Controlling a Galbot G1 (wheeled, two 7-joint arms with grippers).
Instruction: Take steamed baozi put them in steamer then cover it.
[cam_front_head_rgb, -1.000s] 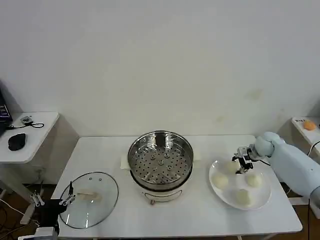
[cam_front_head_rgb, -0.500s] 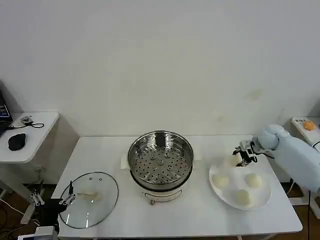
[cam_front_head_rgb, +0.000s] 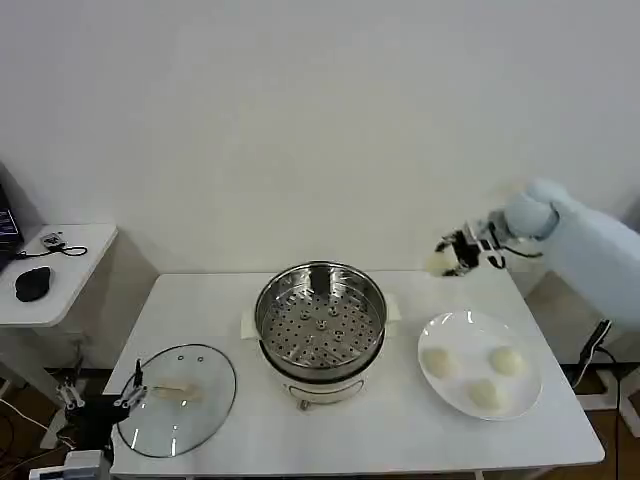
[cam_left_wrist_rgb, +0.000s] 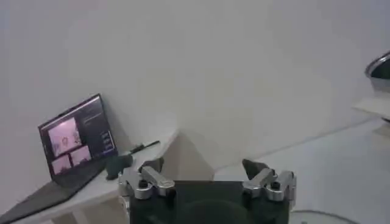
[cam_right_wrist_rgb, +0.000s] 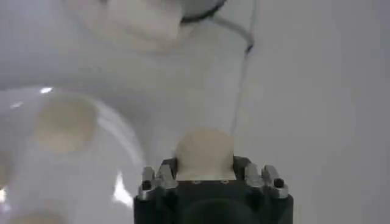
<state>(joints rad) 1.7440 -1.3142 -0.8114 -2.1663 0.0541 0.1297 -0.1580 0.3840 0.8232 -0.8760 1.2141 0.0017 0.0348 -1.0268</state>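
While airborne, right gripper (cam_front_head_rgb: 452, 255) clamps a baozi (cam_front_head_rgb: 438, 263) between steamer (cam_front_head_rgb: 321, 319) and plate (cam_front_head_rgb: 450, 385).

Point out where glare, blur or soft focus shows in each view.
Head view: even light; bright reflections on the steel steamer, and the glass cover shows a sheen; the right claw and its baozi look motion-smeared. Right wrist view: held baozi fairly sharp, plate soft with glare spots. Left wrist view: hazy, washed-out wall; left claw sharper than the laptop.
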